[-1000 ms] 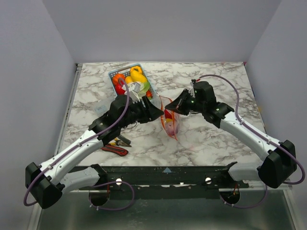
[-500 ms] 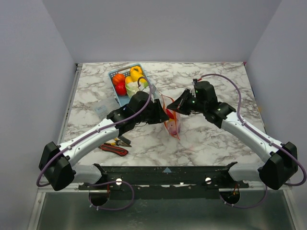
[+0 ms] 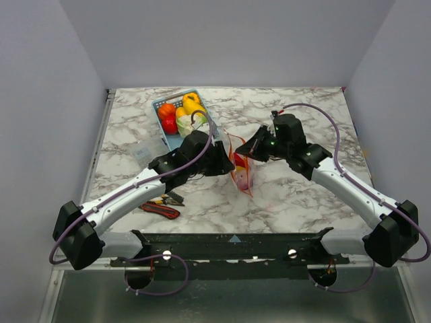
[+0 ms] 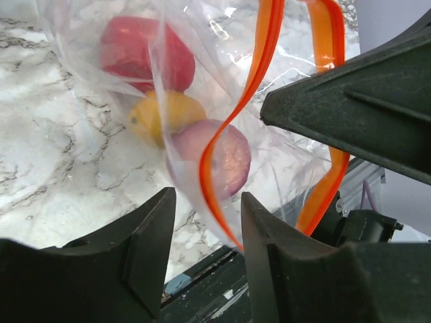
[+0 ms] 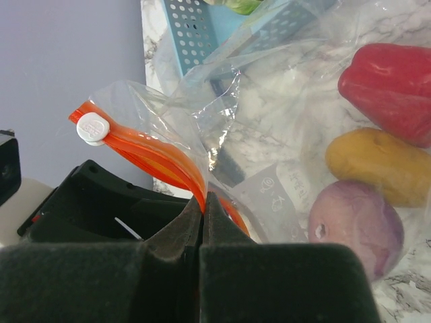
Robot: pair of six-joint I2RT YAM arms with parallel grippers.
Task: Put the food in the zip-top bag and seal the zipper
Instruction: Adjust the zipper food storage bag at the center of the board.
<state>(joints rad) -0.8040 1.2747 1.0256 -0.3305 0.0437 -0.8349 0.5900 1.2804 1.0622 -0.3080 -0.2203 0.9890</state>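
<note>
The zip-top bag [image 3: 240, 169] stands between my two grippers with its mouth held open. In the left wrist view a red pepper [image 4: 145, 50], a yellow fruit [image 4: 165, 118] and a purple onion [image 4: 225, 158] lie inside it. My left gripper [image 4: 209, 229] is open, and the near side of the orange-red zipper [image 4: 259, 74] hangs between its fingers. My right gripper [image 5: 204, 202] is shut on the far zipper strip [image 5: 161, 158], near the white slider [image 5: 91, 128]. More food [image 3: 178, 111] lies in the blue basket [image 3: 205, 108].
Red-handled tools [image 3: 161, 209] lie near the front left by the left arm. A small clear packet [image 3: 143, 152] lies left of the basket. The left arm reaches across in front of the basket. The table's front rail [image 3: 232, 245] is close in front of the bag.
My left arm has come down, uncovering more of the basket, and its gripper now sits at the bag's mouth. The right gripper has kept its hold on the zipper.
</note>
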